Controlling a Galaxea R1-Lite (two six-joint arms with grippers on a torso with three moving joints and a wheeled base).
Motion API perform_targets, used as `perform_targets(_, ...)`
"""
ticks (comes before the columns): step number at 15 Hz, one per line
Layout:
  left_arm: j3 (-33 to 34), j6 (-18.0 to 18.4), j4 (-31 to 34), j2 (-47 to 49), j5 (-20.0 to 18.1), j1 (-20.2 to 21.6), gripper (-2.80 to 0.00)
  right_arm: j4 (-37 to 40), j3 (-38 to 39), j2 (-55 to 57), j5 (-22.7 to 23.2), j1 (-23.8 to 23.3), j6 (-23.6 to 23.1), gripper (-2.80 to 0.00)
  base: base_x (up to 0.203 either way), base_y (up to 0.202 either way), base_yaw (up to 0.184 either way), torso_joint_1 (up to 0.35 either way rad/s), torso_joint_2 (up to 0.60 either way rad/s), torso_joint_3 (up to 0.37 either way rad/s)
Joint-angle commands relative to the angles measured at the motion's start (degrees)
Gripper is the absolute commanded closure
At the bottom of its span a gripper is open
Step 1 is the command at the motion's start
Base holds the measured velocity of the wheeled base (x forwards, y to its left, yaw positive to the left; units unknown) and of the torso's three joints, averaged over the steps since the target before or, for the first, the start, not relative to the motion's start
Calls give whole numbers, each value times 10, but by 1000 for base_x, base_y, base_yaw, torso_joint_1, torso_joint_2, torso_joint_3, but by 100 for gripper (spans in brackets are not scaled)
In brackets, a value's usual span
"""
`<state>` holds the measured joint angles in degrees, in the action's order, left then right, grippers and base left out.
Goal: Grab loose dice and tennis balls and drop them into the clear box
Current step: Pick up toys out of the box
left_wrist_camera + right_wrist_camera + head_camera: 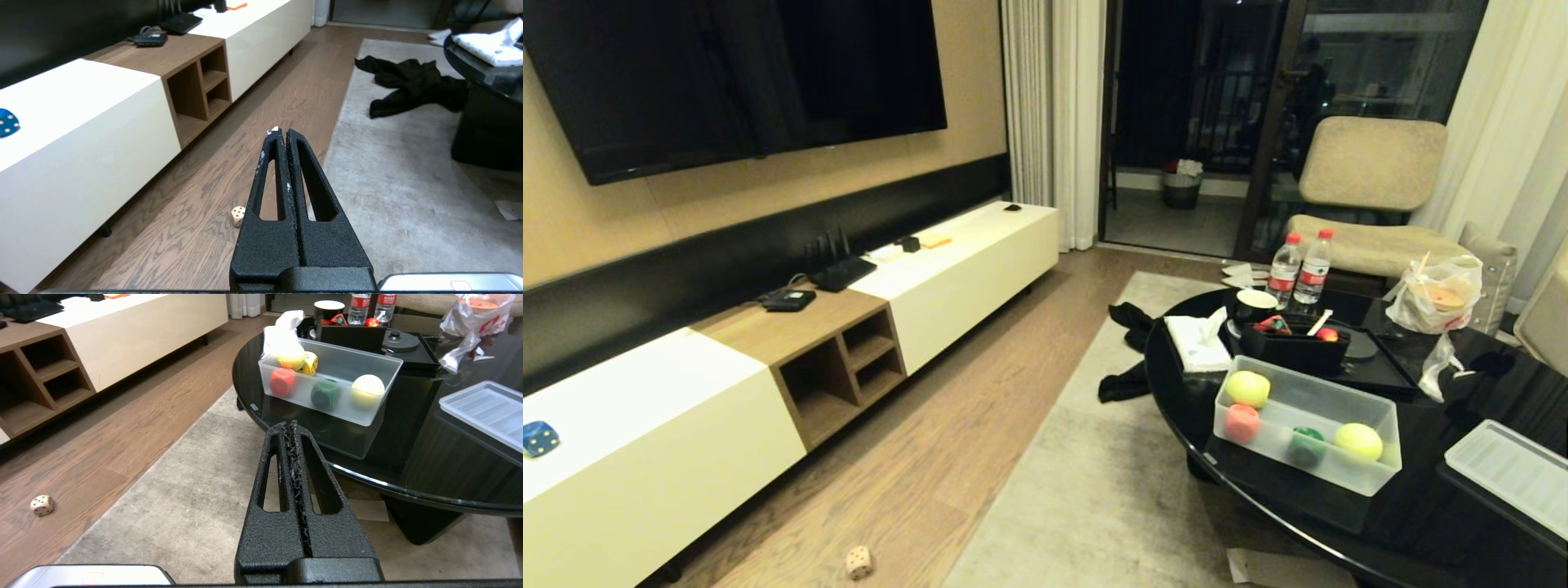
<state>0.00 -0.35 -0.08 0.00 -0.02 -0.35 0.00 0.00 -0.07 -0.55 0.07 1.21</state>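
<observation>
Low on the wooden floor [915, 457], beside the grey rug [1078, 490], a tan die [858, 562] lies loose. Both arms are parked: the left gripper [281, 130] and right gripper [289, 425] have their jaws pressed together, holding nothing. The clear box [1372, 478] sits uncovered on the round black table [1421, 523], already containing two tennis balls [1358, 440] and coloured dice. The rounded die could likely squirt from closing fingers and roll under the white cabinet [645, 457].

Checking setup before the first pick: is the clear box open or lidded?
Open. The clear box has no lid on; its ribbed lid lies apart on the black table.
</observation>
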Motion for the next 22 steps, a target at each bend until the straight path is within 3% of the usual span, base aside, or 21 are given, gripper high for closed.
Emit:
perform_targets(1, 1, 0, 0, 1, 0, 0, 0, 0, 1, 1, 0, 0, 0, 0, 0, 0, 0, 0, 0, 0)
perform_targets(9, 1, -2, 0, 1, 0, 0, 0, -1, 0, 1, 0, 0, 0, 0, 0, 0, 0, 1, 2, -30)
perform_targets(22, 1, -4, -1, 1, 0, 0, 0, 0, 1, 1, 1, 0, -1, 0, 0, 0, 0, 1, 3, -190)
